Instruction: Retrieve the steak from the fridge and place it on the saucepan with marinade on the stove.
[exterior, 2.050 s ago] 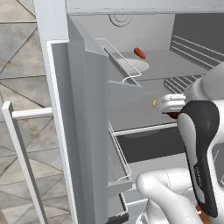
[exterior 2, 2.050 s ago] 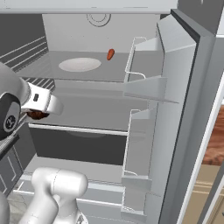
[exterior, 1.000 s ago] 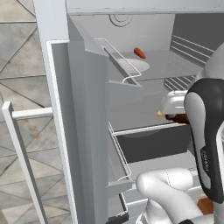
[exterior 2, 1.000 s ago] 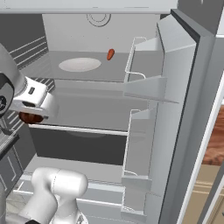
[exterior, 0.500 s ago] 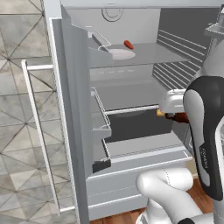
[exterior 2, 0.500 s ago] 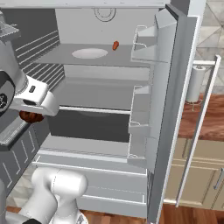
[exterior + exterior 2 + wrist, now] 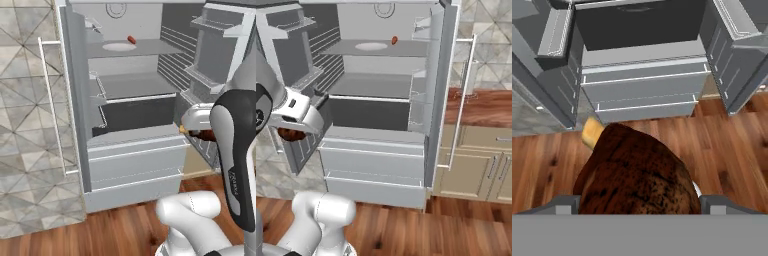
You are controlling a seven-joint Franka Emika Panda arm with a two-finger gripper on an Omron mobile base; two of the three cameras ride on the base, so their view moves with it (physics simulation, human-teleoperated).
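Both base views pulled back from the fridge (image 7: 381,125), so your base had retreated. Your gripper (image 7: 637,202) gripped the steak (image 7: 634,170) at the hand view's lower centre, ready for the stove.

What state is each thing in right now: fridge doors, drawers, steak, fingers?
fridge: both doors swung wide open.
lower drawers: pushed in, closed.
steak: out of the fridge, held between the fingers over the wooden floor.
fingers: spread wide, clamped on the steak's sides.
white plate: lying flat on the upper shelf.
small red item: on the upper shelf, beside the plate.
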